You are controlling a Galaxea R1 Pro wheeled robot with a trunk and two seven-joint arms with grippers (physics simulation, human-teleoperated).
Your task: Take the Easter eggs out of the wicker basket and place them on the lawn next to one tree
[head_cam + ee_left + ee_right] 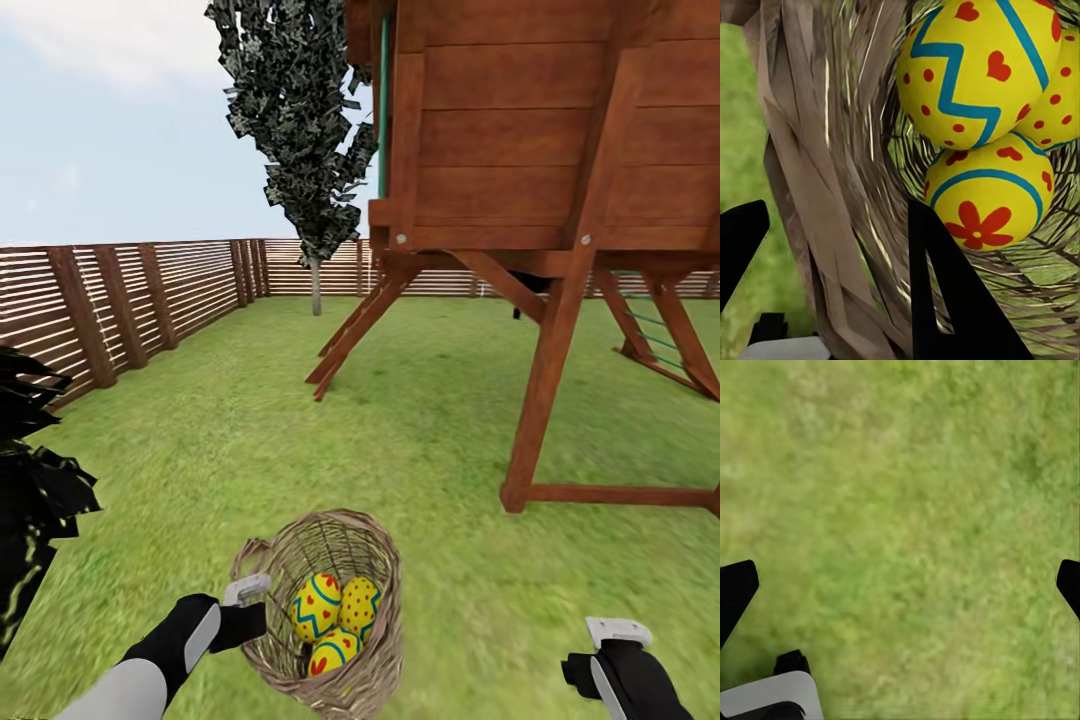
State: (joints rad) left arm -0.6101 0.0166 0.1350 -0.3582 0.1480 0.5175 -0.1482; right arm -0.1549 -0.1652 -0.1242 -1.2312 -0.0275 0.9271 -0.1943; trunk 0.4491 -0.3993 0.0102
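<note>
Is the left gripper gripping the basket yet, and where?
It straddles the brown open-weave wicker basket's rim wall, one finger inside, one outside. Whether the left gripper has closed is unclear. Right gripper is open, holding nothing.

- A fenced back garden under open sky.
- Green lawn (pixel 430 420) fills the frame's middle.
- Brown slat fence (pixel 150 290) runs along the left.
- Wooden play tower (pixel 540 180) stands upper right.
- A tree (pixel 305 130) rises at upper centre.

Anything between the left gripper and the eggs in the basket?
Yes. The wicker basket's wall runs between the left gripper's spread fingers, one inside and one outside. Past the inner finger, nothing stands before the Easter eggs.
</note>
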